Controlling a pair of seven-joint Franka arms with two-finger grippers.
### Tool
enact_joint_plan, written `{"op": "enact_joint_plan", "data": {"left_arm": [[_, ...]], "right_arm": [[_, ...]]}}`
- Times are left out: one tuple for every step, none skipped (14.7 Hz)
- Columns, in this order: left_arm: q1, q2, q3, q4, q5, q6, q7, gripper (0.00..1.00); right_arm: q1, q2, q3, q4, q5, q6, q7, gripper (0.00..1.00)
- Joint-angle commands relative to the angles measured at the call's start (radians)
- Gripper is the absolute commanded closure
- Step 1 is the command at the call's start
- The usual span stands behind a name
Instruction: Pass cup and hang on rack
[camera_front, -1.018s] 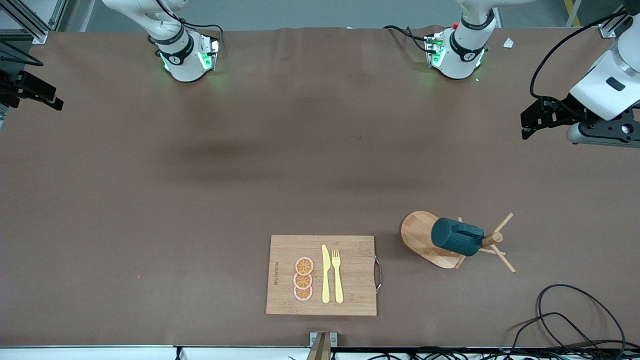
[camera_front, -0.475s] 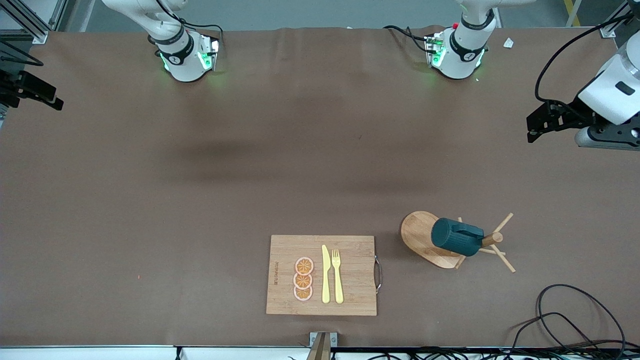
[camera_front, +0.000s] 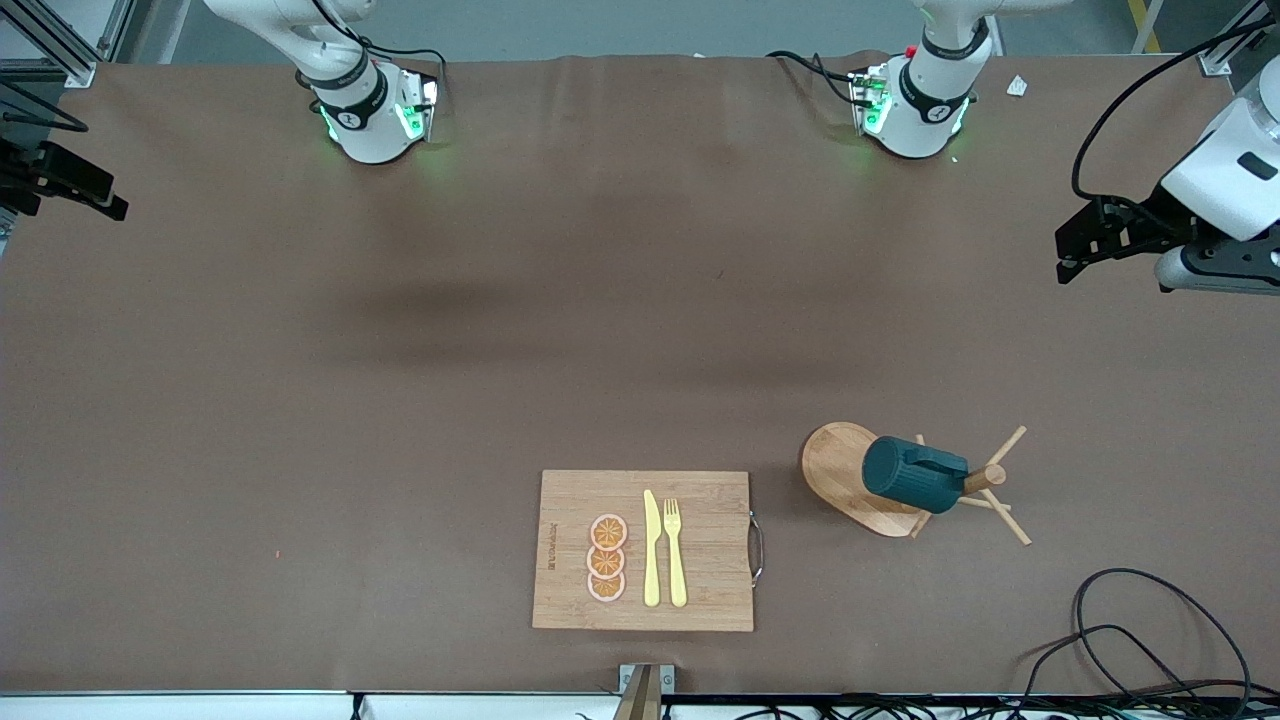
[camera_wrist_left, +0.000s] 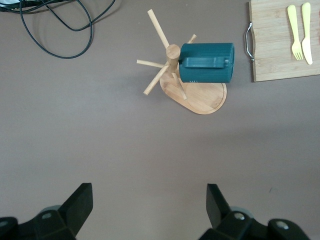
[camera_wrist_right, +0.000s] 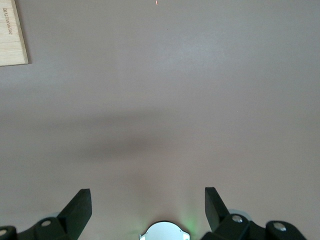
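From my seat the rack (camera_front: 860, 478) stands toward the left arm's end of the table, the cup (camera_front: 910, 473) already hanging sideways on it, long axis level. My left gripper (camera_wrist_left: 149, 204) hovers nearest, fingers spread, empty; the right gripper (camera_wrist_right: 148, 205) waits spread too.

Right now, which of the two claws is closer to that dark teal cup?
Left. The left claw hangs open in the air at the left arm's end of the table, the end where the cup hangs on the rack. The right claw, also open, is over bare table.
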Motion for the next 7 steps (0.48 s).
{"op": "enact_joint_plan", "data": {"left_arm": [[-0.001, 0.012, 0.003, 0.021, 0.015, 0.000, 0.012, 0.00], [-0.001, 0.012, 0.003, 0.021, 0.015, 0.000, 0.012, 0.00], [-0.001, 0.012, 0.003, 0.021, 0.015, 0.000, 0.012, 0.00], [-0.001, 0.012, 0.003, 0.021, 0.015, 0.000, 0.011, 0.00], [-0.001, 0.012, 0.003, 0.021, 0.013, 0.000, 0.008, 0.00], [-0.001, 0.012, 0.003, 0.021, 0.012, 0.000, 0.006, 0.00], [-0.002, 0.010, 0.003, 0.021, 0.010, 0.000, 0.006, 0.00]], "right_arm": [[0.007, -0.015, -0.002, -0.014, 0.004, 0.001, -0.009, 0.00], [0.007, -0.015, -0.002, -0.014, 0.004, 0.001, -0.009, 0.00], [0.007, -0.015, -0.002, -0.014, 0.004, 0.001, -0.009, 0.00], [0.007, -0.015, -0.002, -0.014, 0.004, 0.001, -0.013, 0.00], [0.007, -0.015, -0.002, -0.014, 0.004, 0.001, -0.013, 0.00], [0.007, -0.015, -0.002, -0.014, 0.004, -0.001, -0.013, 0.00], [0.007, -0.015, -0.002, -0.014, 0.004, 0.001, -0.013, 0.00]]}}
